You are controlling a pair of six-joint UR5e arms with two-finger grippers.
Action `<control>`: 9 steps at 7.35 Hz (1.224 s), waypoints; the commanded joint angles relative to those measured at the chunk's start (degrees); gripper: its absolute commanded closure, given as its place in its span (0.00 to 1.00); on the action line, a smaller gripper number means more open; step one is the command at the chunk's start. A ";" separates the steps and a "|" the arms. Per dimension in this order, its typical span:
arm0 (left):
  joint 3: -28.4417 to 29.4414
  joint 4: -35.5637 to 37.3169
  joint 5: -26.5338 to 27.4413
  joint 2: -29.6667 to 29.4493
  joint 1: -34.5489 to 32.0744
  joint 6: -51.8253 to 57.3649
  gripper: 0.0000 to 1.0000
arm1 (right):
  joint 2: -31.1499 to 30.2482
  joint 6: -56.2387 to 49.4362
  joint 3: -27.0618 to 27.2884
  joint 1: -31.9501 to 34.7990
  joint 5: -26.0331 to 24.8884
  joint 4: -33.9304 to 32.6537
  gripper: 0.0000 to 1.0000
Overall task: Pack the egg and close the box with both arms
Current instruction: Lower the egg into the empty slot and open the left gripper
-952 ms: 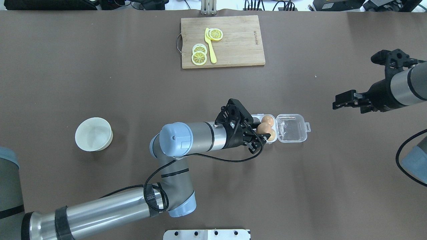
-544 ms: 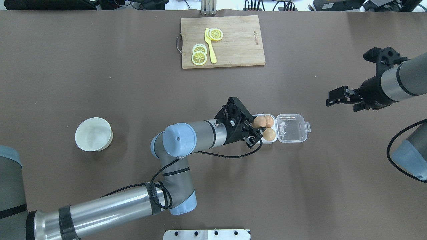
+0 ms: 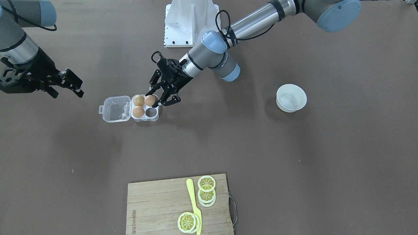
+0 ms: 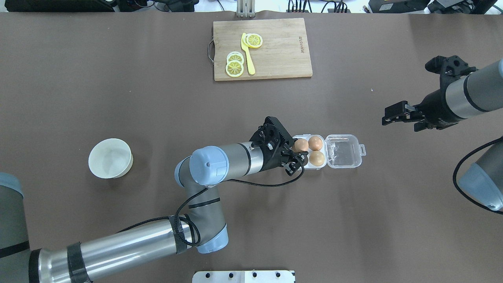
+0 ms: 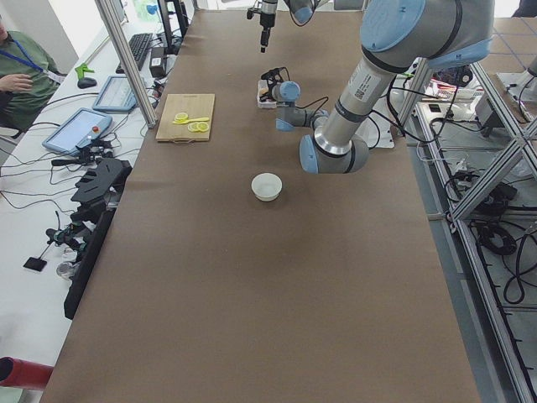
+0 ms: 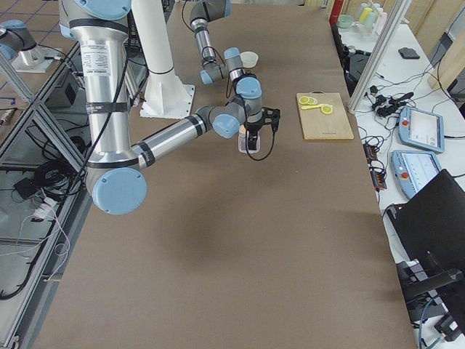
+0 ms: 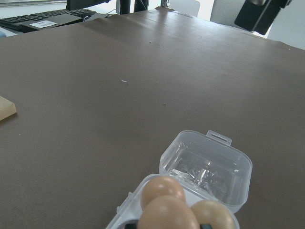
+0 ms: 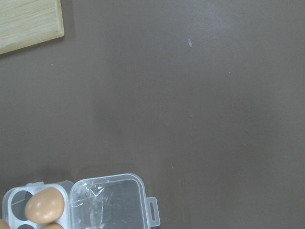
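Leftmost in the overhead view, a round white bowl (image 4: 111,171), empty. Farther along, at the table's far edge, a wooden cutting board (image 4: 283,59) carrying lemon slices (image 4: 235,65) and a yellow utensil (image 4: 248,59). Then the left arm (image 4: 232,159), stretched rightward, with the left gripper (image 4: 298,152) clenched on the egg (image 4: 301,145) above the left half of the box (image 4: 319,167). Another egg (image 4: 315,143) seated in the far-right cell, a third egg (image 4: 316,158) in the near-right one. From the front-facing camera, one bare cell (image 3: 151,112) on the operators' side, masked overhead by the held egg; from the right wrist, both left cells seemingly bare. Cell directly beneath the egg: impossible to tell. Near-round in outline from above, so no reading of its pointed end or long axis. Box lying lengthwise left to right, clear lid (image 4: 346,151) flat open on the right, latch tab (image 4: 362,149) pointing right. Rightmost, the right arm (image 4: 467,94) held above the table, well apart from the box, right gripper (image 4: 401,121) spread and holding nothing.
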 commanded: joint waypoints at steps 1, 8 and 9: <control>-0.50 0.00 -0.08 0.77 0.74 0.02 1.00 | 0.11 0.07 0.06 0.00 0.54 0.00 0.01; -0.59 0.00 0.36 0.51 1.62 0.02 1.00 | 0.11 0.07 0.06 0.00 0.54 0.00 0.01; -0.50 0.09 0.36 0.51 1.62 -0.07 1.00 | 0.11 -0.02 0.06 0.00 0.54 0.00 0.01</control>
